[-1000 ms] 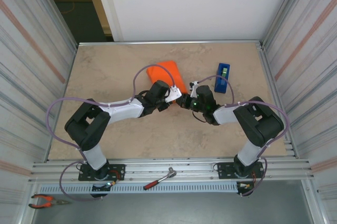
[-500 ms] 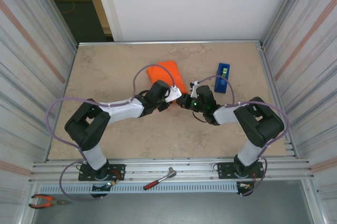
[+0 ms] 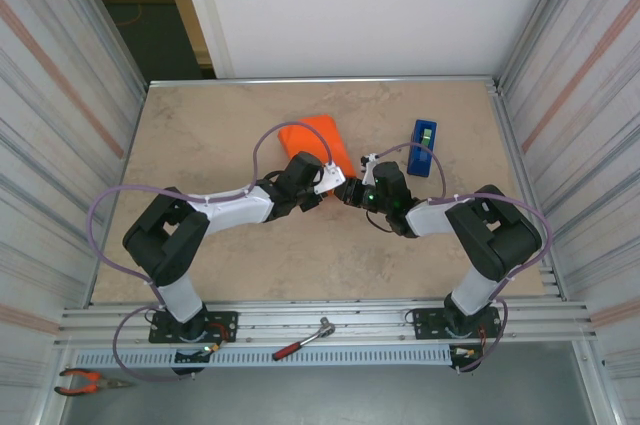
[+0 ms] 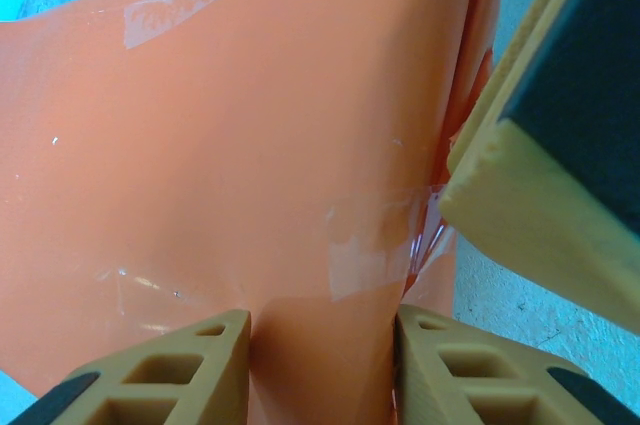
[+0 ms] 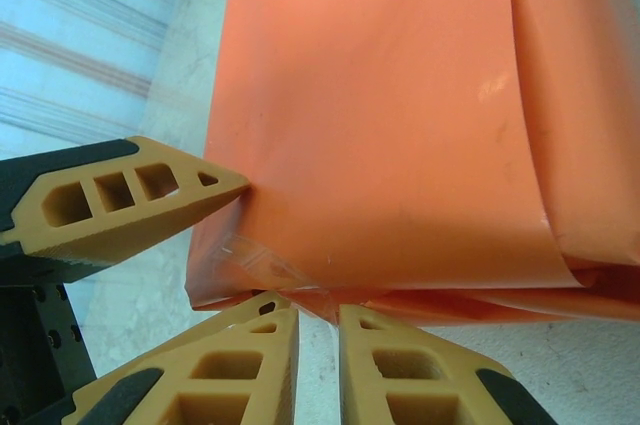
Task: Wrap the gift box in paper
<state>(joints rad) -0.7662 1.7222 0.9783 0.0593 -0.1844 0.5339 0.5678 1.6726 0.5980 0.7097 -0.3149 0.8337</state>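
The orange paper (image 3: 315, 140) lies folded into a parcel at the table's centre; the gift box is hidden inside it. My left gripper (image 3: 338, 181) is at the parcel's near right corner, shut on a fold of the paper (image 4: 250, 145) between its fingers (image 4: 322, 345). Clear tape (image 4: 370, 250) sticks across the paper just ahead of them. My right gripper (image 3: 352, 188) meets the same corner from the right. In its wrist view its jaws (image 5: 318, 330) stand a narrow gap apart under the paper's (image 5: 380, 125) edge. A loose strip of clear tape (image 5: 265, 260) hangs at their tips.
A blue tape dispenser (image 3: 423, 147) stands right of the parcel. A red-handled wrench (image 3: 303, 340) lies on the front rail and pliers (image 3: 85, 380) at the bottom left. Corrugated walls close both sides.
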